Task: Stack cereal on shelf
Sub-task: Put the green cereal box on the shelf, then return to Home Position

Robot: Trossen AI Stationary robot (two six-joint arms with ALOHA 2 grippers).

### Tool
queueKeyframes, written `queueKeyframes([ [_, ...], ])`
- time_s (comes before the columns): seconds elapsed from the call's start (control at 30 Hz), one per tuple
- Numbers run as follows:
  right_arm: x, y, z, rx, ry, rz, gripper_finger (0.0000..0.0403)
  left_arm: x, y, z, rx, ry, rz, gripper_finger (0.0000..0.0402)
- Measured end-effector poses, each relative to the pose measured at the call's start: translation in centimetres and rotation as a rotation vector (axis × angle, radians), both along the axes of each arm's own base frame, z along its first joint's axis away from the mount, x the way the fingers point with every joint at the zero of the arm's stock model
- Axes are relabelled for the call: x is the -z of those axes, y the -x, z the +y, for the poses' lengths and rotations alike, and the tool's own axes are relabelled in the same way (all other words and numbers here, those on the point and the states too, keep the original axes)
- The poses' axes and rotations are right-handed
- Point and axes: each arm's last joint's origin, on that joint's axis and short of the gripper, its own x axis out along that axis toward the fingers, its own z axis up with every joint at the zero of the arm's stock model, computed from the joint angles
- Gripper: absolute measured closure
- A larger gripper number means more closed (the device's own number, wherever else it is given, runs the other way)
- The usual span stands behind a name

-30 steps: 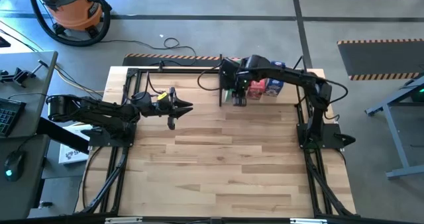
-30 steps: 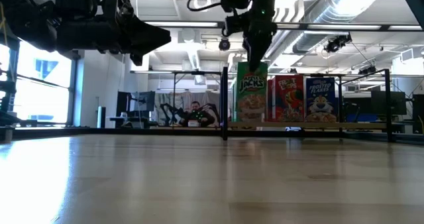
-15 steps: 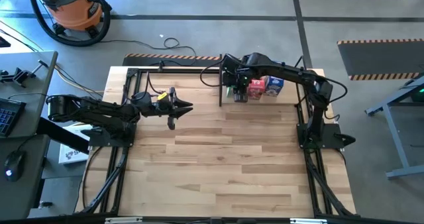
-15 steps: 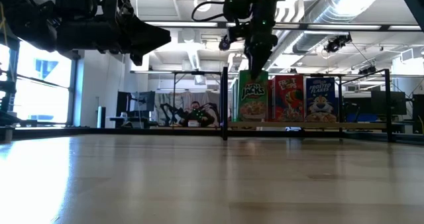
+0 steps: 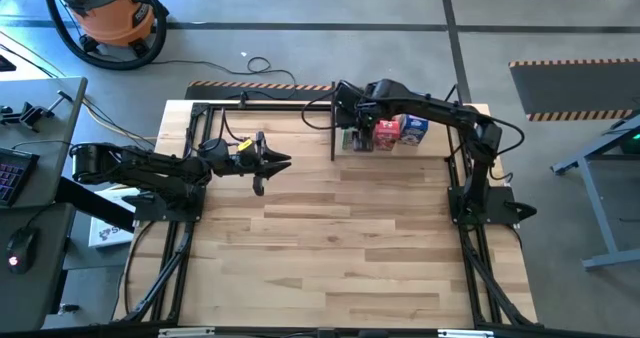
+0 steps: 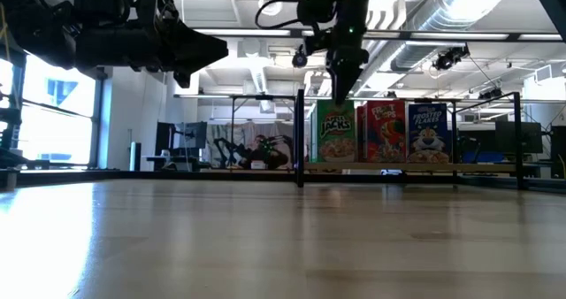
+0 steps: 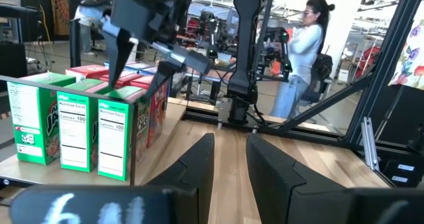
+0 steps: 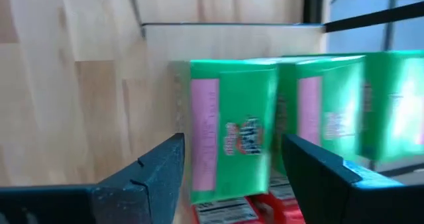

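A green cereal box [image 6: 337,133] stands upright on the black rod shelf [image 6: 301,140], beside a red box [image 6: 382,131] and a blue box [image 6: 427,131]. My right gripper [image 6: 340,94] hangs just above the green box, open, with its fingers [image 8: 152,177] standing on either side of the box top [image 8: 228,128]. In the high view my right gripper [image 5: 352,128] is over the shelf's left end. More green boxes [image 7: 76,128] show in a row in the left wrist view. My left gripper [image 5: 272,163] is open and empty, above the table's left half.
The shelf's tall upright post [image 5: 333,128] stands just left of the boxes. The arms' black base frames [image 5: 175,228] run along the table's left and right sides. A person [image 7: 308,52] stands in the room beyond the table. The table's middle and near half [image 5: 330,248] show bare wood.
My right gripper has carried the green box toward the table's far edge. The box has gone down into the row beside the red box. It now stands on the shelf, below the fingertips.
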Motion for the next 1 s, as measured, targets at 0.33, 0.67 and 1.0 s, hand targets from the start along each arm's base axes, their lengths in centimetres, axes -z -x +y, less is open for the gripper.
queueKeyframes([
  [0.33, -5.0, 0.0, 1.2, 0.018, 0.031, -0.078, 0.0187, -0.1, 0.0, 0.1, -0.004, -0.01, -0.003, 0.0323],
  [0.67, -5.2, 2.0, 6.1, -0.081, 0.004, -0.501, 0.0389, -1.2, 1.8, 1.0, -0.023, -0.029, 0.029, 0.0349],
  [1.0, 0.9, 6.8, 11.0, -0.19, 0.057, -0.962, 0.0384, -1.5, 2.8, 1.1, 0.008, -0.068, 0.061, 0.0395],
])
